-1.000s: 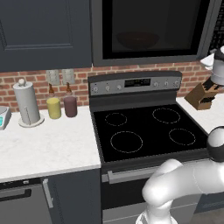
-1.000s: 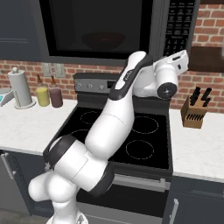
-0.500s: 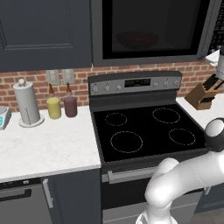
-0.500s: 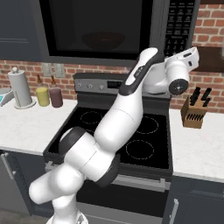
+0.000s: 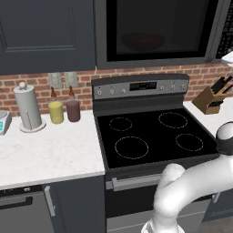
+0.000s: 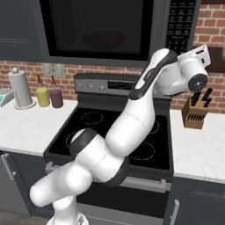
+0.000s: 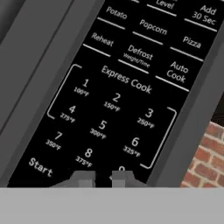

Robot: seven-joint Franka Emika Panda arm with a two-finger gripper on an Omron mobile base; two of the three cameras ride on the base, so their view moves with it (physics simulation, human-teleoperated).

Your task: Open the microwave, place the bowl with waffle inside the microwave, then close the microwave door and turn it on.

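Note:
The microwave hangs above the stove, and the microwave door is closed. Through its black glass the reddish-brown bowl shows dimly inside; the waffle cannot be made out. My hand is raised at the right end of the microwave, just below the button panel. In the hand view the gripper points at the keypad, its tips close together with nothing between them, just under the bottom row beside the Start button.
Below is a black-topped stove with a knob panel. A wooden knife block stands on the right counter. A paper towel roll and two jars stand on the left counter.
My hand has swung to the right along the microwave's front, from beside the door's right edge to under the button panel. Nothing else has moved.

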